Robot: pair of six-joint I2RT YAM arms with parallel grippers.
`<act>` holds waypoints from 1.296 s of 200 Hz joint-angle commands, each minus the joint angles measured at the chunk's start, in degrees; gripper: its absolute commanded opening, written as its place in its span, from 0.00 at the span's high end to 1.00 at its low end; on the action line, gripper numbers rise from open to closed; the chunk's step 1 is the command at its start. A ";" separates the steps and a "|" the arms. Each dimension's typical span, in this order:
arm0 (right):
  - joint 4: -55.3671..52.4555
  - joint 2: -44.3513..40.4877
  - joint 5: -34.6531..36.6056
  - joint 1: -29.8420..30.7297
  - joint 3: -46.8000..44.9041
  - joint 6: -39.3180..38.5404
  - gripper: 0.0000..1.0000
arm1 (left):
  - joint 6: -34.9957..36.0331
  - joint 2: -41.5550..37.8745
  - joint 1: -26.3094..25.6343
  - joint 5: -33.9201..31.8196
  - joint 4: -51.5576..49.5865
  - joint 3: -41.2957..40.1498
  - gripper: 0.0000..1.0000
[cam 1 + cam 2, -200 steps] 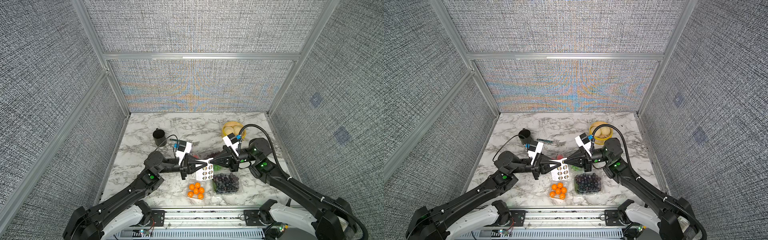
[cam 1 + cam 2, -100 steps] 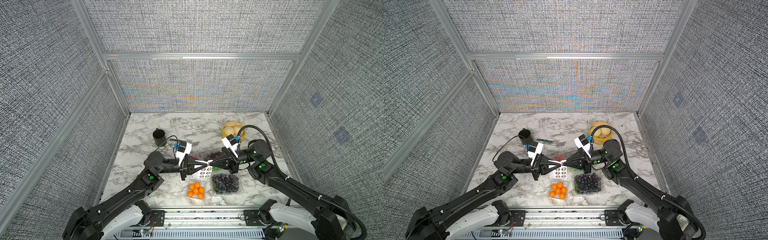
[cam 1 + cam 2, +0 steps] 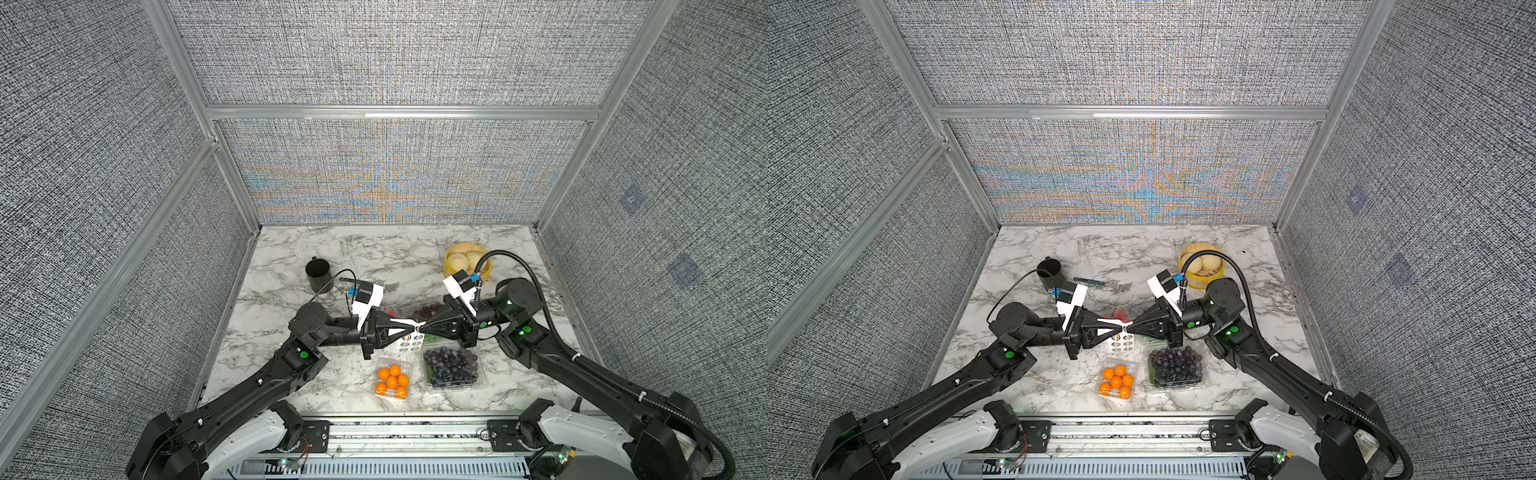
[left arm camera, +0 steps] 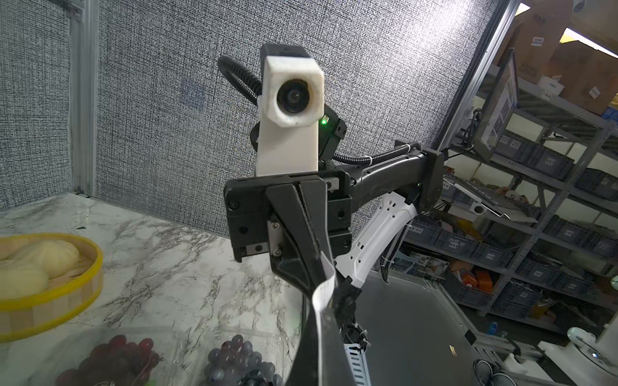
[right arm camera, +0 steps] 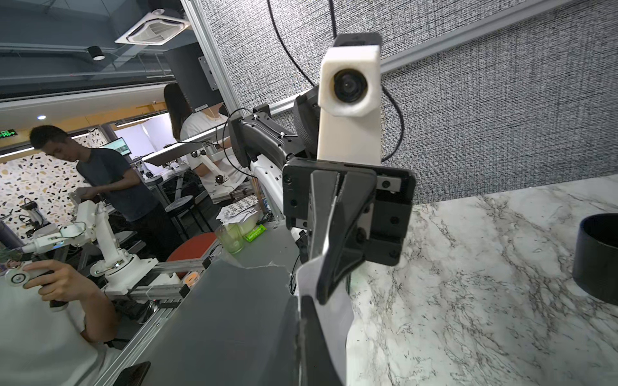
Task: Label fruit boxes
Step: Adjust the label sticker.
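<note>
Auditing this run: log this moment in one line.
left end effector: shut on label sheet | right end effector: shut on label sheet | tips: meeting

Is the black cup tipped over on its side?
No, the black cup stands upright on the marble table, its open mouth facing up.

- The strawberry box (image 3: 1119,312), 12 o'clock from the orange box (image 3: 1116,380), sits mostly hidden behind the left pincer (image 3: 1122,328).
- The sticker sheet (image 3: 409,341) carries print too small to read.
- The red grape box (image 4: 110,354) is cut by the frame's edge.
</note>
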 commanded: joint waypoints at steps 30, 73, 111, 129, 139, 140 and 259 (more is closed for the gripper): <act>0.83 3.31 -0.05 1.90 1.55 -0.24 1.00 | -1.86 2.05 0.02 2.19 4.65 0.62 1.00; 2.56 1.32 -0.87 2.13 -0.08 0.49 1.00 | -0.51 1.58 0.00 1.26 3.05 0.64 1.00; 3.12 -1.09 -1.37 2.71 -1.66 0.68 1.00 | 1.00 1.46 0.06 -0.22 1.13 0.62 1.00; 2.78 -1.31 -1.50 2.88 -1.53 0.39 1.00 | 0.83 1.92 0.02 -0.04 1.24 0.81 1.00; 2.75 -1.23 -1.53 2.90 -1.47 0.38 1.00 | 0.56 2.04 0.06 0.07 1.43 0.90 1.00; 2.71 -1.22 -1.54 2.94 -1.49 0.37 1.00 | 0.58 2.00 0.06 0.09 1.43 0.90 1.00; 2.50 -0.21 -0.69 3.31 -0.54 0.15 1.00 | 2.88 -0.54 0.04 -2.19 -3.44 0.22 1.00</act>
